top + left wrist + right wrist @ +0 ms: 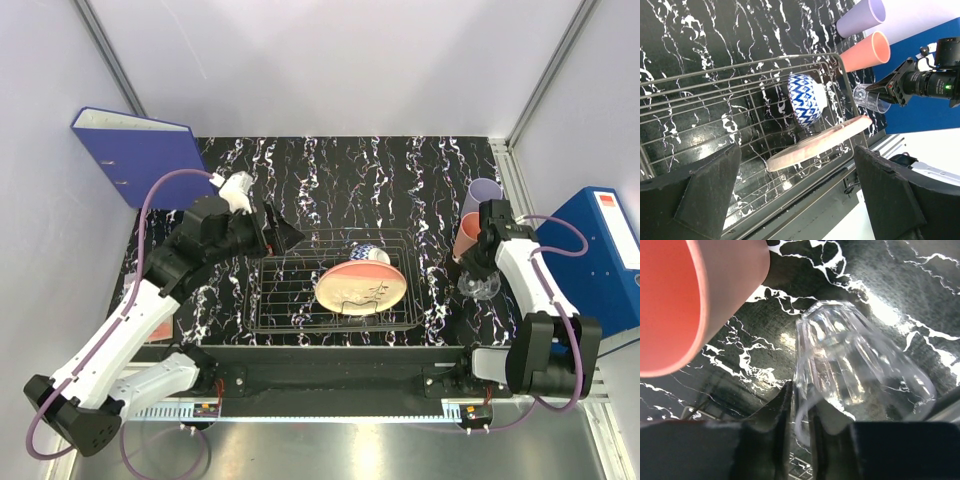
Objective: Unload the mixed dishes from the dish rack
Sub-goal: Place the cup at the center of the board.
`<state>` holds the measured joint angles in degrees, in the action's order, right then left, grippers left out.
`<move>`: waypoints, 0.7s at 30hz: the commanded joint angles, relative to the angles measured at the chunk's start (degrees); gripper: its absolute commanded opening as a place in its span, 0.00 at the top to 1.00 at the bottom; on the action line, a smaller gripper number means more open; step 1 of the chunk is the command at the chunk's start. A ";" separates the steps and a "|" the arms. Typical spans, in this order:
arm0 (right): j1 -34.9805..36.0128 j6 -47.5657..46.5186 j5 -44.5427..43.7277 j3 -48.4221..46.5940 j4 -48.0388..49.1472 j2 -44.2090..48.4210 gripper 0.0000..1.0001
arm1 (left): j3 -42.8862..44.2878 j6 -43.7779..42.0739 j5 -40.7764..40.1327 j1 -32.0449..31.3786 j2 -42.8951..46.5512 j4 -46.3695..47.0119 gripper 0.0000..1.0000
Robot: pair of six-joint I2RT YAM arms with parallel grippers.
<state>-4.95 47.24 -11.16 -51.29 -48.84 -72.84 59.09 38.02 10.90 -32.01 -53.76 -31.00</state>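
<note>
My right fingers [767, 440] pinch the clear glass [850, 365] by its rim beside the pink cup [690, 300]; I judge I'm setting it on the counter [330, 180]. It needs levelling before I let go. My left fingers [705, 195] gape wide over the dish rack [280, 290], where the bowl [806, 98] and plate [820, 142] wait.

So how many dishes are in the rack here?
2. The pink plate lies tilted in the right half of the rack; the blue-and-white bowl sits at its far edge. None seem hidden.

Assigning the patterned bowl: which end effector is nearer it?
Left. Left end effector hovers at the rack's left edge near the bowl; right end effector sits outside the rack, pinching the clear glass.
</note>
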 commanded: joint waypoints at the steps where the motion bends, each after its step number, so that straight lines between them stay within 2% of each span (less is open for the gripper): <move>1: -0.41 -1.72 0.79 0.92 3.92 -0.29 0.68 | -0.03 0.39 0.79 0.02 -0.82 1.65 0.01; 3: -0.41 -2.07 0.70 1.19 3.93 -0.02 0.63 | -0.11 0.39 0.71 -0.07 -1.00 1.65 0.01; 10: -0.32 -2.59 1.22 -0.21 3.32 4.98 0.55 | 0.23 0.13 0.36 -0.16 -1.35 1.65 0.01; 15: -0.41 -3.47 3.42 -7.40 -0.20 10.34 0.48 | 0.67 -0.93 -0.43 -0.16 -1.09 1.56 0.01; 16: -0.32 -3.65 3.60 -8.82 -2.03 10.96 0.45 | 0.85 -1.19 -0.52 -0.16 -1.09 1.56 0.01; 21: -0.32 -6.11 8.42 -17.51 -4.07 16.93 0.18 | 1.64 -3.91 -1.14 -0.16 -1.00 0.95 0.01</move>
<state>-5.04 43.79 -7.44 -62.02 -50.70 -61.23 59.09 37.10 10.63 -32.01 -55.24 -31.14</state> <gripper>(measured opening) 0.728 0.987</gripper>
